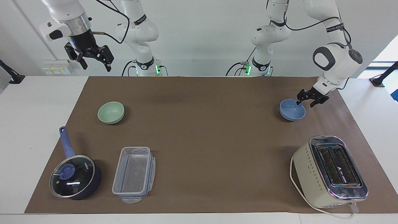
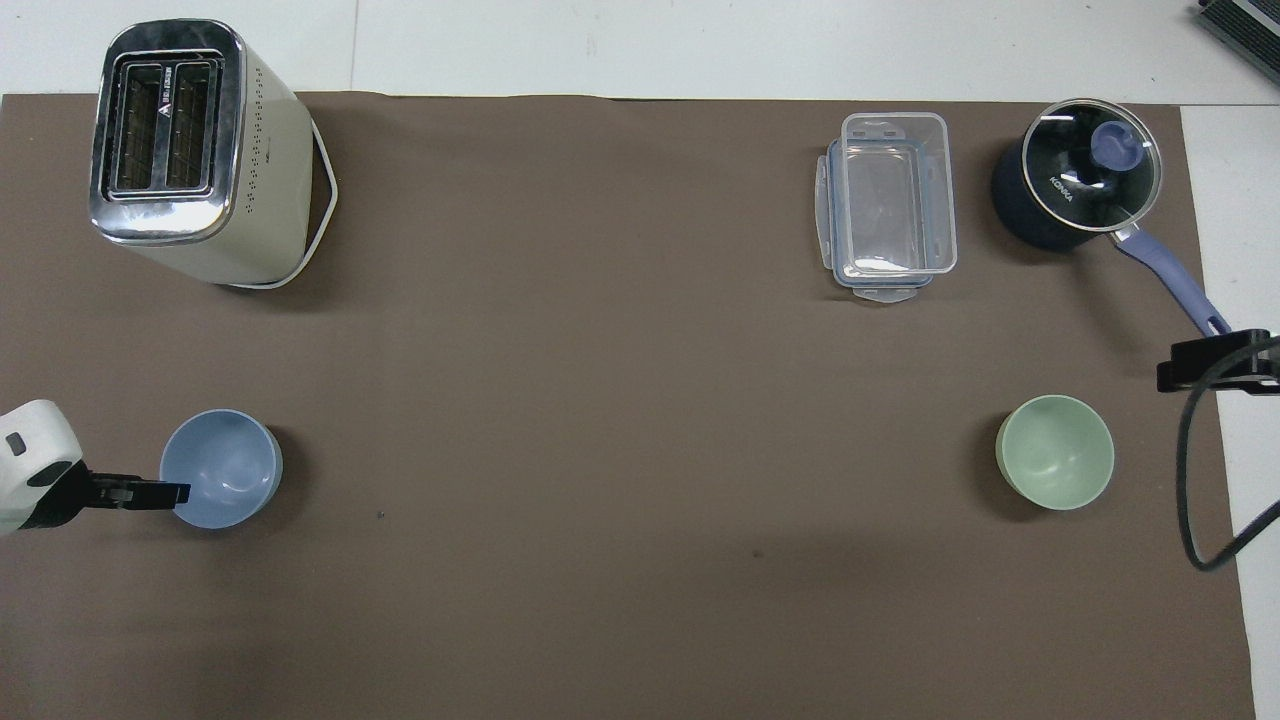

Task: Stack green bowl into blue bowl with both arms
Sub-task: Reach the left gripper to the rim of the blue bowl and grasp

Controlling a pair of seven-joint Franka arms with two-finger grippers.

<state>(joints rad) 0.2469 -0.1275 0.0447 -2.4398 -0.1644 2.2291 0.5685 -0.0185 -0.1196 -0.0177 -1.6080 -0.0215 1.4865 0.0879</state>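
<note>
The blue bowl (image 1: pixel 291 111) (image 2: pixel 222 468) stands upright on the brown mat toward the left arm's end of the table. My left gripper (image 1: pixel 306 102) (image 2: pixel 165 492) is low at the bowl's rim on the side toward the table's end. It is open, with one fingertip over the bowl's inside and the other outside the rim. The green bowl (image 1: pixel 111 112) (image 2: pixel 1055 452) sits upright and alone toward the right arm's end. My right gripper (image 1: pixel 93 60) (image 2: pixel 1215 362) hangs open and empty, high over the mat's edge near that bowl.
A cream toaster (image 1: pixel 329 171) (image 2: pixel 195 150) stands farther from the robots than the blue bowl. A clear plastic container (image 1: pixel 133 174) (image 2: pixel 888 205) and a dark lidded saucepan (image 1: pixel 74 176) (image 2: pixel 1075 185) lie farther out than the green bowl. The lower parts of my own two white arms stand at the robots' end of the table.
</note>
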